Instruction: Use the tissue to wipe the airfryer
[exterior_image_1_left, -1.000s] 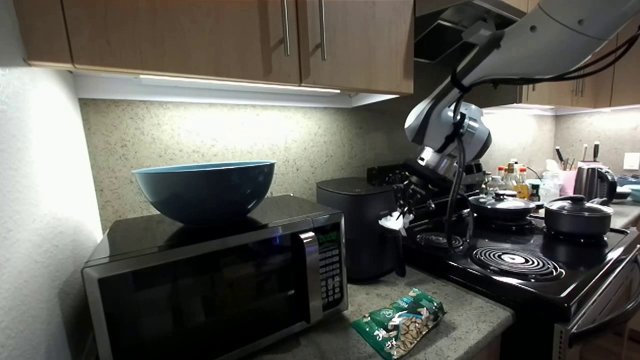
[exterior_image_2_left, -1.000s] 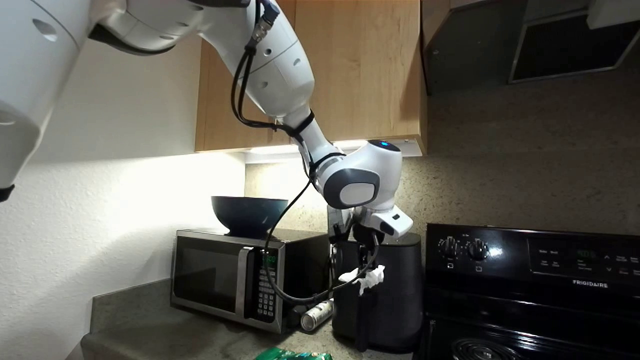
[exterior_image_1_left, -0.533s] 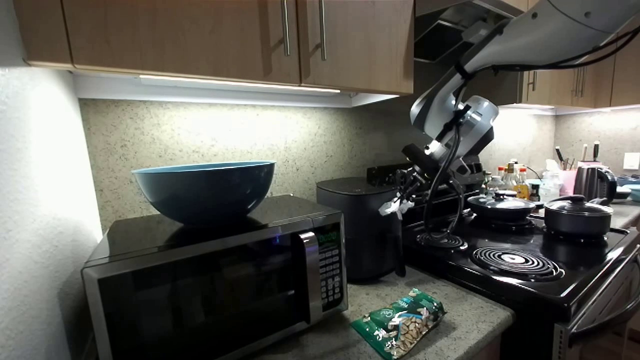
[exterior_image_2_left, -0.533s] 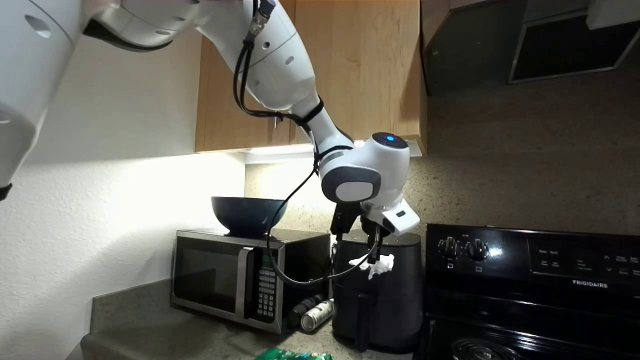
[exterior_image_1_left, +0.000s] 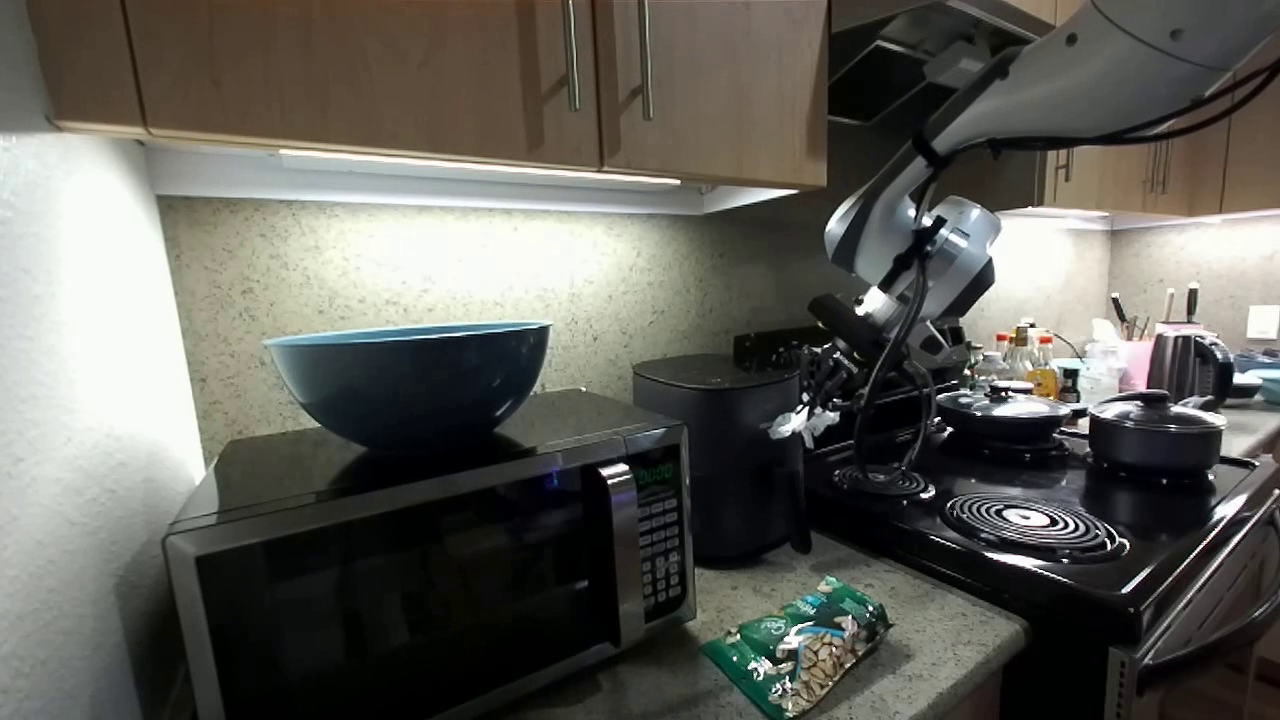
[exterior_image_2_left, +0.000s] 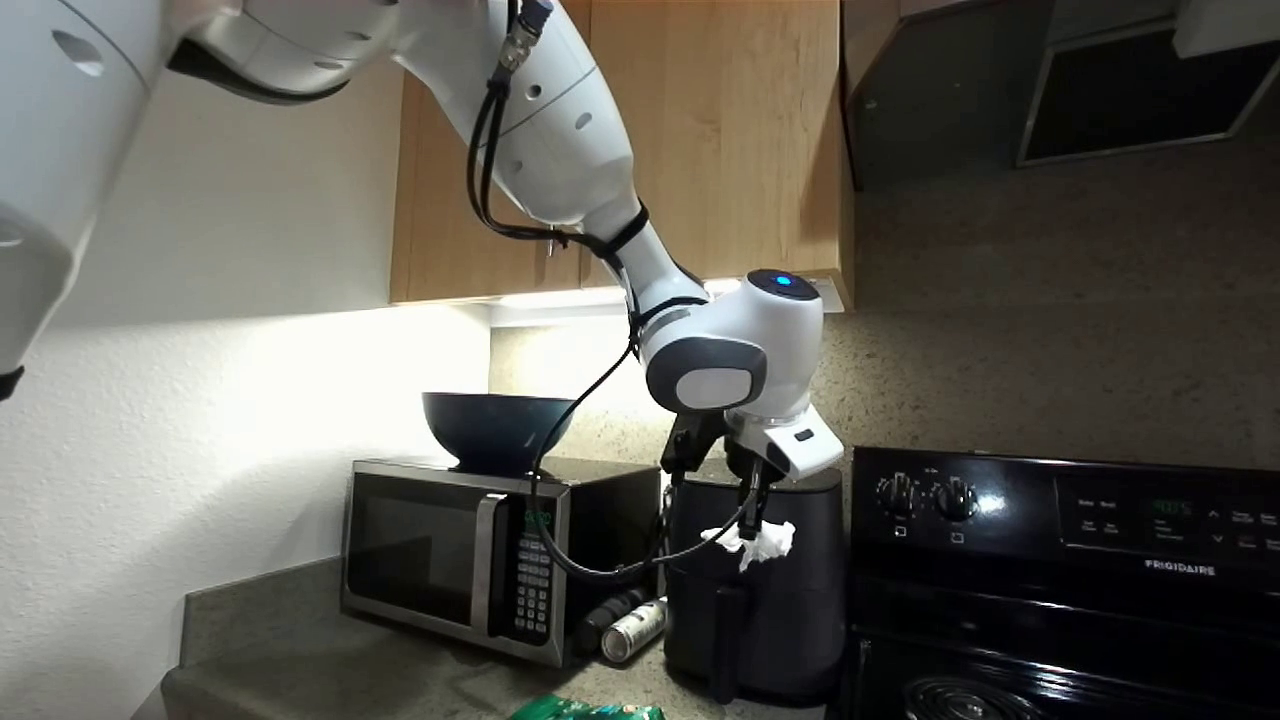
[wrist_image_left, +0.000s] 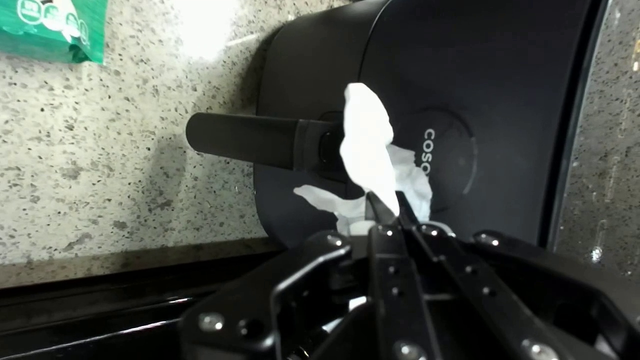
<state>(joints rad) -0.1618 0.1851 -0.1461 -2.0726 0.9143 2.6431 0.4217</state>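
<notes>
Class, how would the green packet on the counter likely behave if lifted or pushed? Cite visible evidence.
Lifted, the green packet would probably bend and sag, since it looks creased and soft. Its shiny surface suggests that it may be slippery. Pushed, it would likely slide rather than roll, as it lies flat on the counter.
</notes>
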